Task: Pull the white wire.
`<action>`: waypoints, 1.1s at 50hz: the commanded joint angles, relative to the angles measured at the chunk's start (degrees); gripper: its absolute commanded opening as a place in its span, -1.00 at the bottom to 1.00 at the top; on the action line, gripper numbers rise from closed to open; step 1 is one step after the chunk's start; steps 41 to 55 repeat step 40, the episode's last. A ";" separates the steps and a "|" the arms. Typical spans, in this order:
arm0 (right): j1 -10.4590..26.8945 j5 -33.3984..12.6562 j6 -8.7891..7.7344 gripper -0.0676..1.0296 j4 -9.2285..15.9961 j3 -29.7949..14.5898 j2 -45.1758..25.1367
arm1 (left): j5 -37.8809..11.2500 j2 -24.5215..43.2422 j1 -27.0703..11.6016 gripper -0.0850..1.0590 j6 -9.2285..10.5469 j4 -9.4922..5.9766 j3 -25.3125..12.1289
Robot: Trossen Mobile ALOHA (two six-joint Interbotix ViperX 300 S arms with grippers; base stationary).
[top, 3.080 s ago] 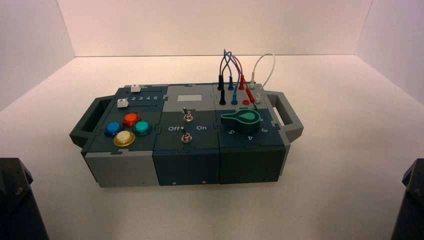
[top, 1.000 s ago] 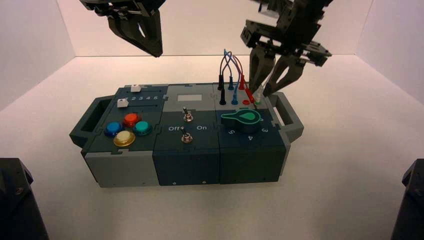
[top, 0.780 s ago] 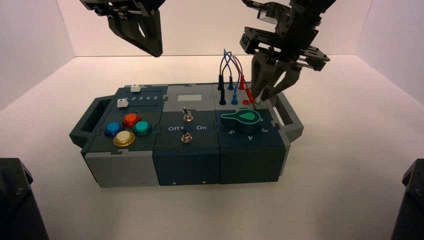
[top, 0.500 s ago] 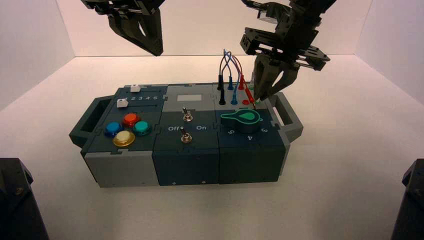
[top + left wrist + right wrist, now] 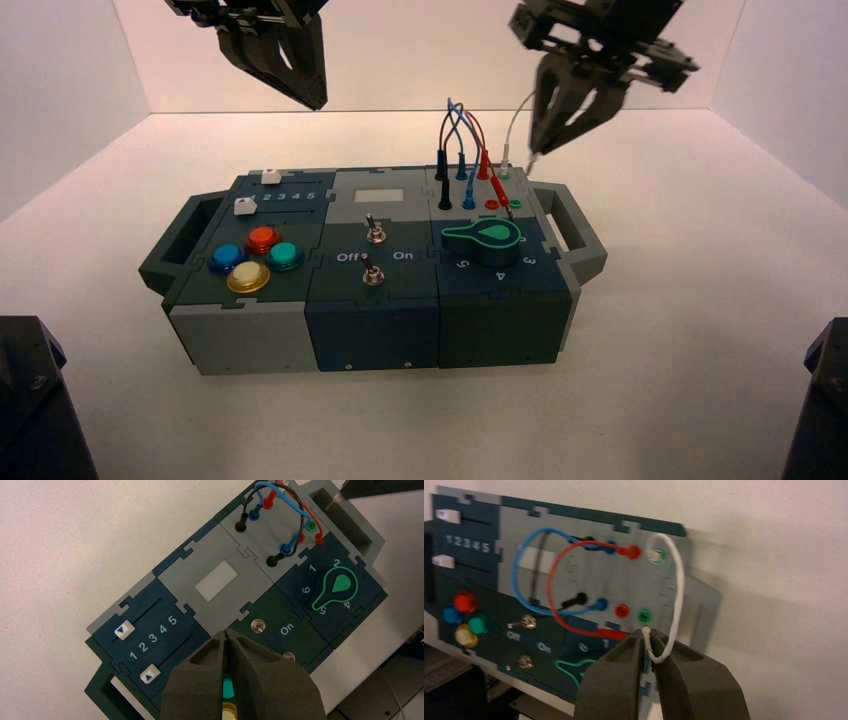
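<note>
The white wire [image 5: 679, 595] arches from a green socket [image 5: 656, 556] at the back right of the box [image 5: 380, 320], where one plug still sits. Its other plug is clamped between the fingers of my right gripper [image 5: 646, 636], clear of the nearer green socket [image 5: 643, 615], which stands empty. From above, the right gripper [image 5: 537, 152] hangs shut over the box's back right corner, with the white wire [image 5: 512, 125] running up to it. My left gripper [image 5: 312, 100] hovers shut and empty high above the box's back left; its tips [image 5: 226, 633] are over the sliders and switches.
Black, blue and red leads [image 5: 458, 125] loop beside the white one. A teal knob [image 5: 485, 238] sits in front of the sockets, two toggle switches [image 5: 375, 233] in the middle, four coloured buttons [image 5: 250, 260] and two sliders [image 5: 268, 178] on the left. Handles [image 5: 580, 225] stick out at both ends.
The right gripper closed on the white wire's nearer plug, then rose up and back, drawing that plug out of its socket. The left gripper moved in over the box, then stayed put.
</note>
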State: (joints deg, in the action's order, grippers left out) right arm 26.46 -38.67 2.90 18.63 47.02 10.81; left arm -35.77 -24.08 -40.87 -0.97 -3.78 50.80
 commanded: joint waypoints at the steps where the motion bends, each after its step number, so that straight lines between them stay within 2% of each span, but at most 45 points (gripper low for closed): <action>1: -0.53 -1.85 0.70 -0.92 -1.76 -0.09 1.23 | 0.09 -0.97 -0.18 -0.90 -0.26 -0.09 -1.67; 7: -0.53 -3.34 0.18 -0.91 -2.11 -0.44 0.53 | 0.09 -1.05 -0.18 -0.90 -0.26 -0.09 -1.41; 10: -0.53 -4.13 -0.35 -0.84 -2.11 -0.70 0.44 | 0.09 -1.05 -0.18 -0.90 -0.26 -0.09 -1.41; 16: -0.53 -5.63 -0.18 -0.21 -2.11 -1.05 1.32 | 0.09 -0.79 -0.18 -0.90 -0.26 -0.09 -1.76; 18: -0.44 -6.06 -0.09 -0.08 -2.02 -1.05 1.93 | 0.09 -0.62 -0.18 -0.90 -0.26 -0.09 -1.85; 27: -0.53 -6.94 0.26 -0.08 -1.85 -0.18 5.80 | -0.26 0.00 -0.09 -0.90 -0.26 -0.09 -1.93; 39: -0.53 -8.44 0.79 -0.08 -0.79 1.93 14.59 | -0.35 0.18 -0.18 -0.90 -0.26 -0.09 -2.11; 55: -0.44 -8.53 0.79 -0.08 -0.79 2.02 14.77 | -0.44 0.18 -0.18 -0.90 -0.26 -0.09 -2.11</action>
